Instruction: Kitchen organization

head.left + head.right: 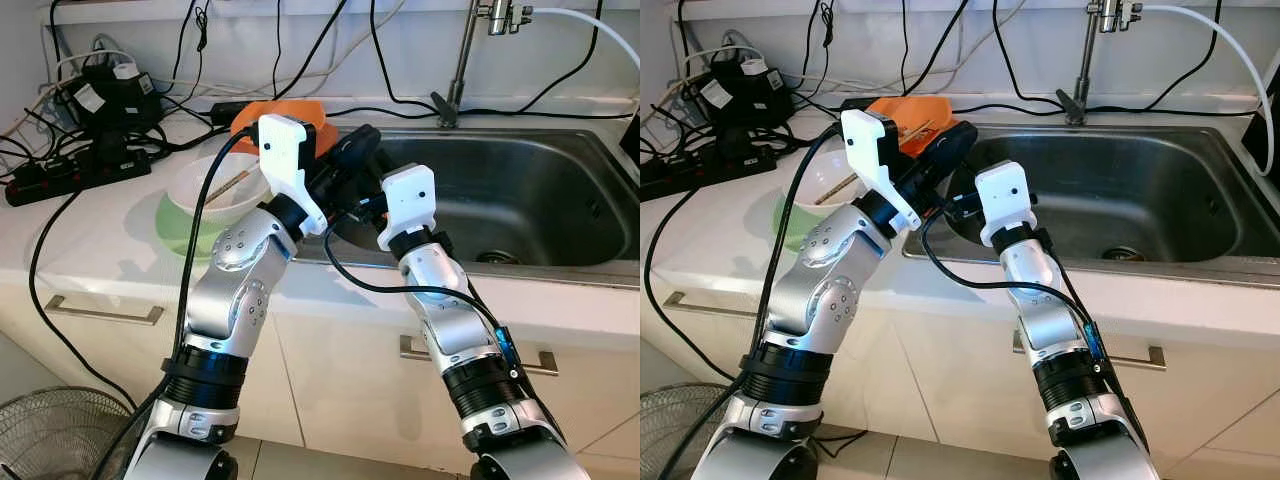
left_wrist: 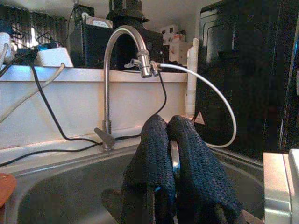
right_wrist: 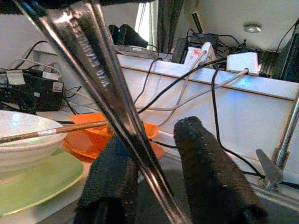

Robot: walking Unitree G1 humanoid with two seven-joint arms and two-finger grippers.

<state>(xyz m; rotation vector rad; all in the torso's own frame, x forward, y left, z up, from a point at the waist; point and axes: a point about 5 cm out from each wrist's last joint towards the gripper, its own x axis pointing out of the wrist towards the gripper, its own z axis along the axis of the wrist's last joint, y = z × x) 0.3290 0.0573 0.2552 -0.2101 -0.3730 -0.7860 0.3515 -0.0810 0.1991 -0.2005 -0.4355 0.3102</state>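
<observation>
Left gripper [image 2: 172, 140] pinched closed on a thin metal utensil [image 3: 100, 88] above the near-left corner of the sink [image 1: 520, 190]. Right gripper [image 3: 159, 163] spread open, utensil handle crossing between its fingers, touching one. Looks like a handover: right should close squarely on the handle before left lets go. Bowl [image 1: 215, 190] and plate [image 1: 185, 235] beside the sink.
</observation>
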